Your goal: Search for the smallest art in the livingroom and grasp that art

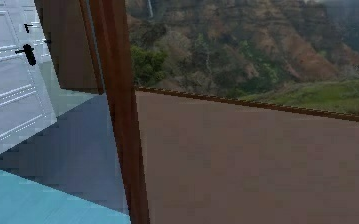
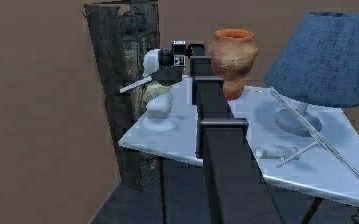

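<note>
In the arm side view the dark arm (image 2: 215, 120) rises over a small pale table (image 2: 327, 165). At the arm's far end stand the two white marked squares (image 2: 177, 55), and left of them the gripper (image 2: 135, 86), in front of a tall dark weathered panel (image 2: 115, 60). A whitish rounded object (image 2: 163, 106) lies on the table's corner just below the gripper. I cannot tell whether the gripper holds anything. An orange-brown vase (image 2: 233, 55) stands at the back of the table. A large landscape painting (image 1: 252, 50) hangs on the brown wall in the forward view.
A blue-shaded lamp (image 2: 322, 60) stands on the table's right part, with a thin metal piece (image 2: 287, 150) lying near it. The forward view has a brown door frame (image 1: 119, 110) close ahead, a white door (image 1: 12, 70) at the left and teal floor (image 1: 37, 200) below.
</note>
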Robot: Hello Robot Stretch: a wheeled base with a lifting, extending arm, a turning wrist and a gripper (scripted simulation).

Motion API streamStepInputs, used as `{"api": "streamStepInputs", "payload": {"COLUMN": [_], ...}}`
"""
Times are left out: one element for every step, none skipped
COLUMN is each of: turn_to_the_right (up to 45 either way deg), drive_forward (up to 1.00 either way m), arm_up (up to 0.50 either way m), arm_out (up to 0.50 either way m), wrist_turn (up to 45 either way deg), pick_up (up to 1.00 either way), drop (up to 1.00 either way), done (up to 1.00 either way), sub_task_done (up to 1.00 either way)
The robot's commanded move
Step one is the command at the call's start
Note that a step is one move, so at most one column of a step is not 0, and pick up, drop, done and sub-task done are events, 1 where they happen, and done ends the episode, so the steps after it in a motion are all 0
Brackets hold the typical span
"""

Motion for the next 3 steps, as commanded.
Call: {"api": "streamStepInputs", "payload": {"turn_to_the_right": [0.0, 0.0, 0.0], "drive_forward": [0.00, 0.00, 0.00], "arm_up": [0.00, 0.00, 0.00], "arm_out": [0.00, 0.00, 0.00], "wrist_turn": [45.0, 15.0, 0.0], "pick_up": [0.00, 0.00, 1.00], "drop": [0.00, 0.00, 0.00], "done": [0.00, 0.00, 0.00], "sub_task_done": [0.00, 0.00, 0.00]}}
